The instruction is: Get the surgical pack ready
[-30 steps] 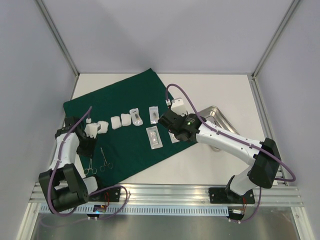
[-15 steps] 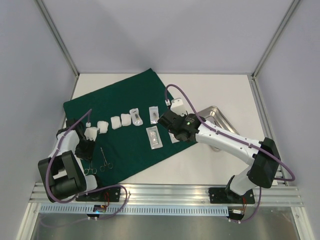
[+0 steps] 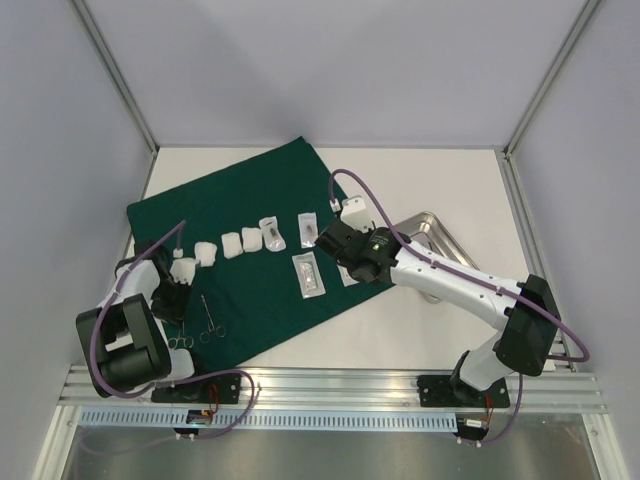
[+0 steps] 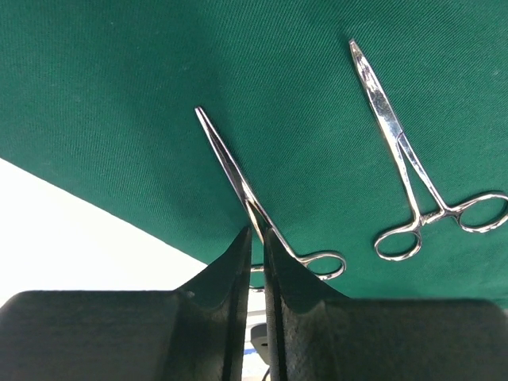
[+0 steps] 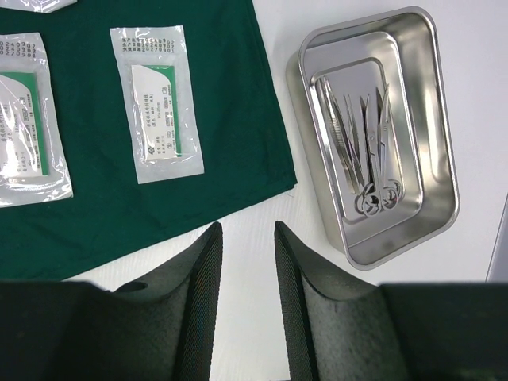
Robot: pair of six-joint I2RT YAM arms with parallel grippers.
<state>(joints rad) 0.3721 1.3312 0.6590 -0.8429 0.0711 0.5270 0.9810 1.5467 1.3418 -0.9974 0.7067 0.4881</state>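
The dark green cloth (image 3: 240,200) lies spread flat on the left half of the table (image 3: 420,330). A row of white gauze (image 3: 231,246) squares and clear pouches (image 5: 156,103) lies on it. Near its front left edge lie two forceps. The left gripper (image 4: 258,234) has its jaws almost together around the shank of the nearer forceps (image 4: 230,171); whether they pinch it cannot be told. The other forceps (image 4: 405,151) lies apart. The steel tray (image 5: 444,159) sits right of the cloth, holding instruments (image 5: 367,151). The right gripper (image 5: 247,230) hovers partly open, holding nothing.
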